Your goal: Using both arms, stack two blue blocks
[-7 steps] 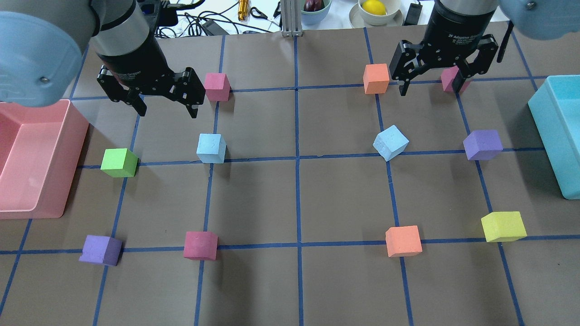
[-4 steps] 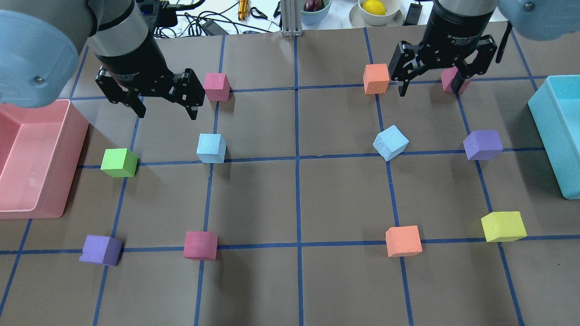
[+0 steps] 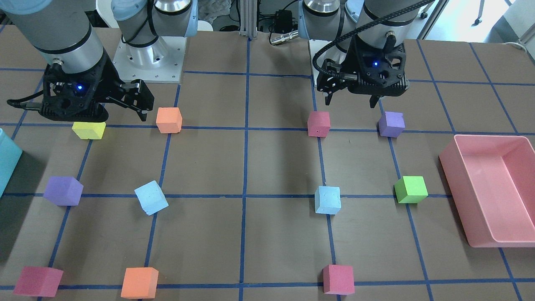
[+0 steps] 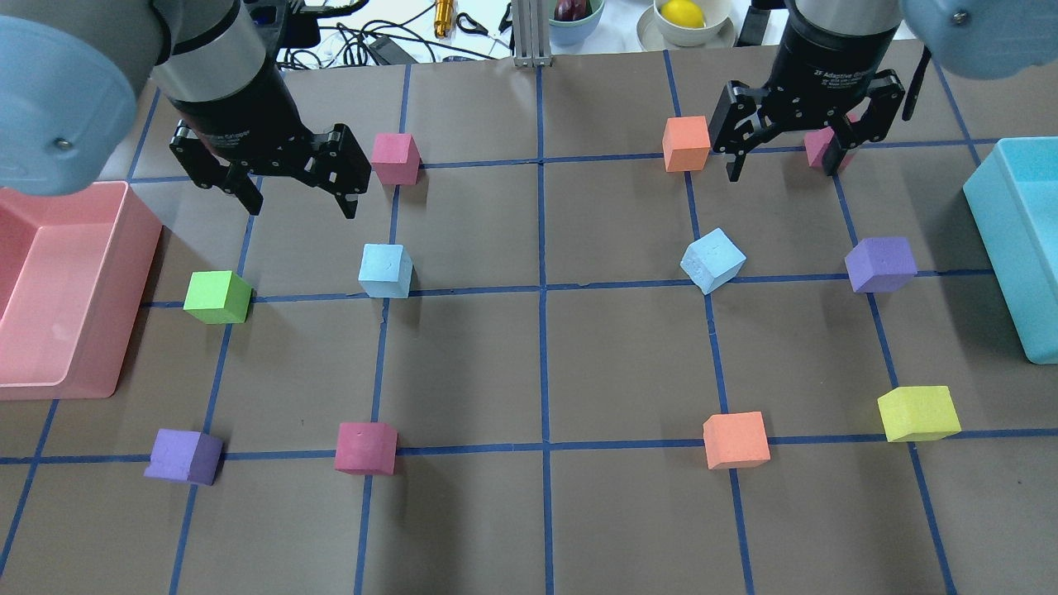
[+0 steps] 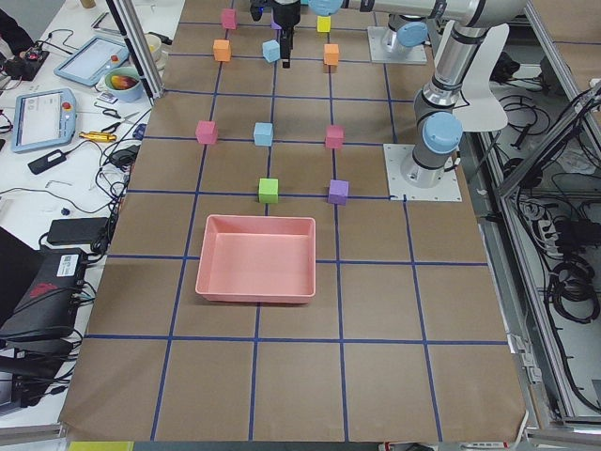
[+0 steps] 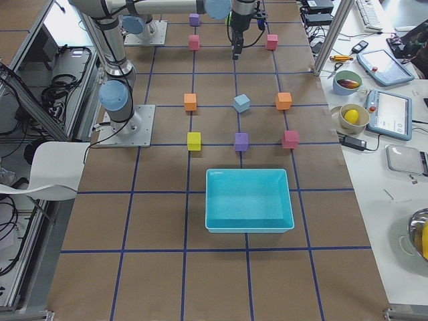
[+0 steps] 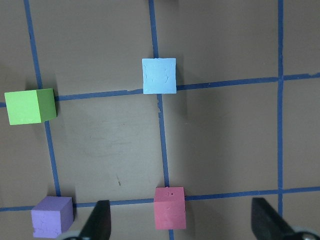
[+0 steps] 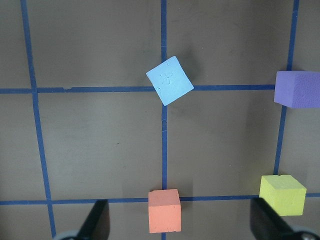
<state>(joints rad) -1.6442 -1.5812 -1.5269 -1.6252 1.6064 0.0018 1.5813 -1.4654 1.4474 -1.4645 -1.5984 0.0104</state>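
Two pale blue blocks lie apart on the brown table. One blue block (image 4: 385,270) sits square to the grid on the left, also in the left wrist view (image 7: 159,75) and front view (image 3: 327,200). The other blue block (image 4: 712,259) sits rotated on the right, also in the right wrist view (image 8: 170,80) and front view (image 3: 151,197). My left gripper (image 4: 302,205) hangs open and empty, above and beyond the left block. My right gripper (image 4: 783,165) hangs open and empty beyond the right block.
A pink bin (image 4: 136,273) stands at the left edge, a teal bin (image 4: 1004,264) at the right. Near the left block are a green cube (image 4: 216,297) and a pink cube (image 4: 395,158). Near the right block are an orange cube (image 4: 686,143) and a purple cube (image 4: 880,264).
Both arms have hardly moved. Both grippers stay open. No block has moved.
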